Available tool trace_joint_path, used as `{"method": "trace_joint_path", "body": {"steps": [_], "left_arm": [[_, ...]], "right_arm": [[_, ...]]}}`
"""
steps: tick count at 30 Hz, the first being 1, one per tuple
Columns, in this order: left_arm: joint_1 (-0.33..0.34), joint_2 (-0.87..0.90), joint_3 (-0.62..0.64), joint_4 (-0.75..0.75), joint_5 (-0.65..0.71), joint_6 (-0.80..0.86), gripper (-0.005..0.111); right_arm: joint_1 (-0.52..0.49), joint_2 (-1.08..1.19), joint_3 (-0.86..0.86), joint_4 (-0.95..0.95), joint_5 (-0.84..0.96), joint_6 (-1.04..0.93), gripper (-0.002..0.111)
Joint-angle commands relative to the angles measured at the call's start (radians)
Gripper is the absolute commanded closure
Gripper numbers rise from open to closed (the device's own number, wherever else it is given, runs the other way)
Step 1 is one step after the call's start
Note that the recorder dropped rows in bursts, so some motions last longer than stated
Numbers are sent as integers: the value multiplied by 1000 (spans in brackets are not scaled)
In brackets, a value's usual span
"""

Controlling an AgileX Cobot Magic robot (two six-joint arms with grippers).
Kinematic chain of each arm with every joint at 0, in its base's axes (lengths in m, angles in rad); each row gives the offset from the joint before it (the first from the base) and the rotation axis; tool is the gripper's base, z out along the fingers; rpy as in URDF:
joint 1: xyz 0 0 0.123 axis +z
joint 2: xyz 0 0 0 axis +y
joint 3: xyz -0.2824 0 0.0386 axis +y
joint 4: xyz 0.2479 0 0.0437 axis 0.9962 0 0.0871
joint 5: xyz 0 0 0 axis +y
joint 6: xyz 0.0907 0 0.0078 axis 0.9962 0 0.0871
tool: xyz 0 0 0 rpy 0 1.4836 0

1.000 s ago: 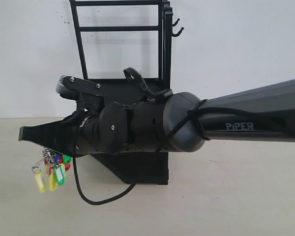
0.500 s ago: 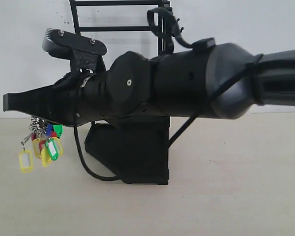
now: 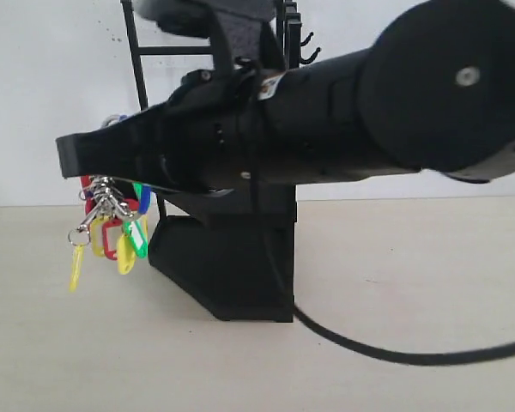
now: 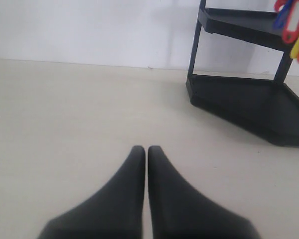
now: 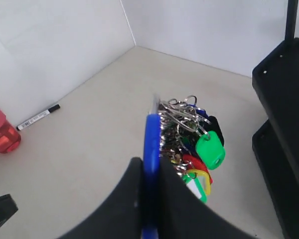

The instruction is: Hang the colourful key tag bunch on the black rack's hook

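My right gripper (image 3: 66,155) reaches across to the left of the exterior view, shut on the big blue loop (image 5: 151,133) of the colourful key tag bunch (image 3: 112,227). The bunch hangs off the table below the fingertips, beside the black rack (image 3: 232,275). In the right wrist view the right gripper (image 5: 149,163) pinches the loop edge-on, and the tags (image 5: 197,147) dangle past it. The hook (image 3: 309,57) sticks out at the rack's upper right, under a smaller hook (image 3: 305,39), far from the bunch. My left gripper (image 4: 143,150) is shut and holds nothing, low over the table.
The right arm (image 3: 395,112) fills the middle of the exterior view and hides most of the rack's shelves. A red bottle (image 5: 2,138) and a marker pen (image 5: 38,117) lie by the wall. The rack's base (image 4: 244,107) stands ahead of the left gripper.
The right arm has risen and swung closer to the camera. The key tag bunch has gone up and slightly right with it, now hanging clear of the table.
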Motion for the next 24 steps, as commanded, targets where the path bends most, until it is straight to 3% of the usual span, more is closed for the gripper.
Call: {"method": "trace_joint_path", "body": {"steps": [1,7,19,24], "left_arm": [[-1,-2,-1,5,-8,3,102],[-1,-2,-1,5,-8,3,102],[-1,-2,-1,5,-8,3,102],[-1,-2,-1,5,-8,3,102]], "right_arm": [[-3,-137,61,-39,-20,-25,108],[-34,-282,146,-54,-6,-18,108],[-263,-550,268,-64,177,17,108],[-321,-678,277,-276,388,206,108]]}}
